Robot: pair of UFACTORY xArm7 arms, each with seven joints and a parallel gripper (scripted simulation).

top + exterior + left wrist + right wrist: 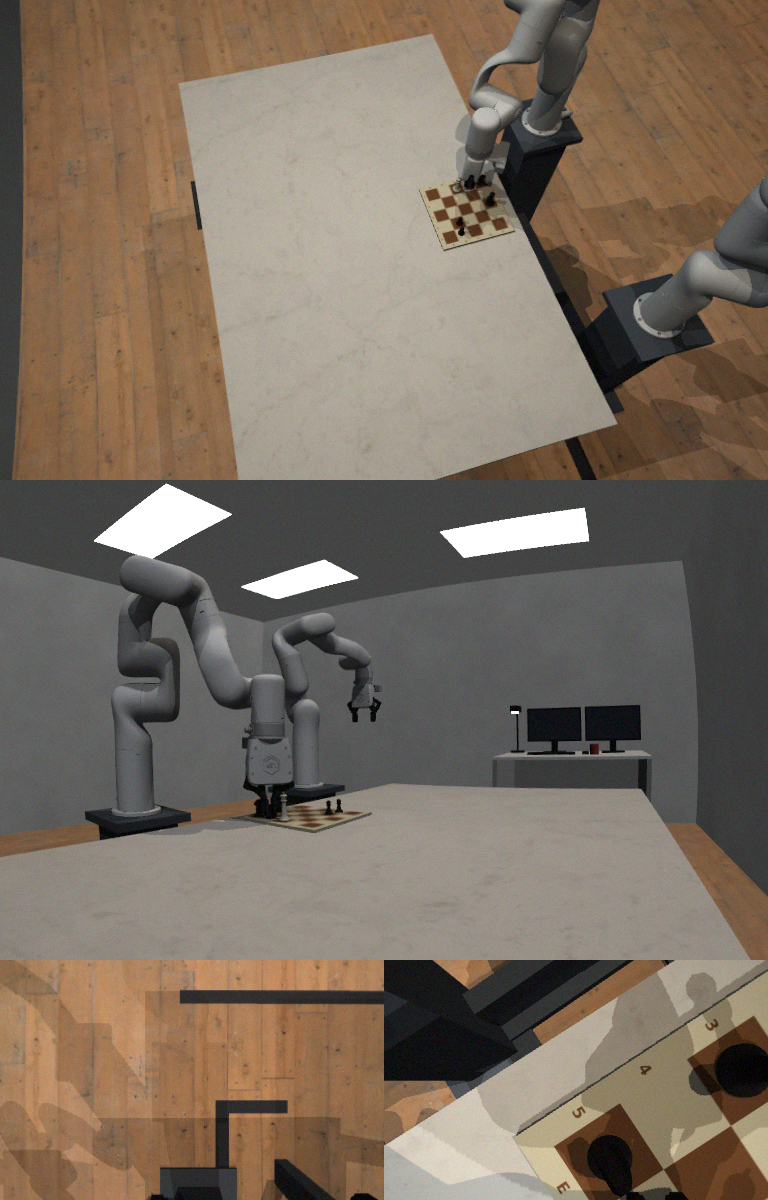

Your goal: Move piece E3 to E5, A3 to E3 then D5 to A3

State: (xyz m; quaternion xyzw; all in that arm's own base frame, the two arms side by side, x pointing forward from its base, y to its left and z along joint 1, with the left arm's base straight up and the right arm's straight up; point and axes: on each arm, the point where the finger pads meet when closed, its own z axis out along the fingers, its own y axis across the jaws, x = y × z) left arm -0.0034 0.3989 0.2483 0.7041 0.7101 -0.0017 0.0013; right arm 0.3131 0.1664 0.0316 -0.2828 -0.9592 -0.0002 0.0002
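Right gripper (470,182) (269,812) (656,1196) is low at D5, its fingertips close together around the black piece there; fingers mostly hide that piece, and I see no clear lift. A black piece (481,180) (610,1157) stands on E5, beside the gripper. A larger black piece (490,198) (741,1070) stands on E3. A3 on the board (453,212) (345,821) (664,1095) is empty. Left gripper (363,720) (260,1197) is open and empty, high away from the board.
A tall white piece (457,186) (283,808) stands on C5, right beside the right fingers. Two black pawns, one (459,221) on B2 and one (461,231) on B1, stand at the board's other side. The board lies near the table's (339,254) arm-side edge.
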